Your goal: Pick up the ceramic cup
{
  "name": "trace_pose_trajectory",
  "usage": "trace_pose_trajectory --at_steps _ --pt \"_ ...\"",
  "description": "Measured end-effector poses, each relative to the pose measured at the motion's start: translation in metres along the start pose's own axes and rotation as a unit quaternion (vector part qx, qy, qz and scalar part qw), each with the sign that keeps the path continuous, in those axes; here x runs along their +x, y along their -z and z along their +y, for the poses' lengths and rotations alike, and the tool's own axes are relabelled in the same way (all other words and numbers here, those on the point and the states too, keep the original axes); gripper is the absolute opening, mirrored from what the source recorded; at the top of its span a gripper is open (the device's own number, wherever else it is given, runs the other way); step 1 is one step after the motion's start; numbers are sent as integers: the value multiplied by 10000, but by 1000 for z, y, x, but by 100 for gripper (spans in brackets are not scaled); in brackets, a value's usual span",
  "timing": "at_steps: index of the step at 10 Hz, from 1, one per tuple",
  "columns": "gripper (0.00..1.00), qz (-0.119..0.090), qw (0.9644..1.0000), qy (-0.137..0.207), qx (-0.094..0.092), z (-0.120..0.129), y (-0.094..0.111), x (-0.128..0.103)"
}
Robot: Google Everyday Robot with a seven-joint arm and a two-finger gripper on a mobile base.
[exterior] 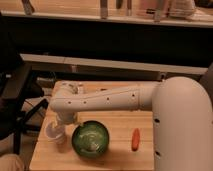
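Observation:
The ceramic cup (54, 133), small and whitish with a flared rim, is at the left of the wooden table (117, 152), just left of the dark green bowl (90, 138). My white arm reaches from the right across the table. Its gripper (65, 123) points down, right at the cup's upper right side, and partly hides it. I cannot tell whether the gripper touches the cup, but the cup rests on the table.
A small orange carrot (135, 139) lies right of the bowl. A dark chair (15, 100) stands left of the table. A low shelf or bench (115, 65) runs behind the table. My arm's large white body (182, 125) covers the table's right side.

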Motion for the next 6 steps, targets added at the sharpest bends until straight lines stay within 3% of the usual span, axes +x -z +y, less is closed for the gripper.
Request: trace_pose_trajectory --at_steps 6 --pt "80 -10 9999 105 -39 -3 -4 -5"
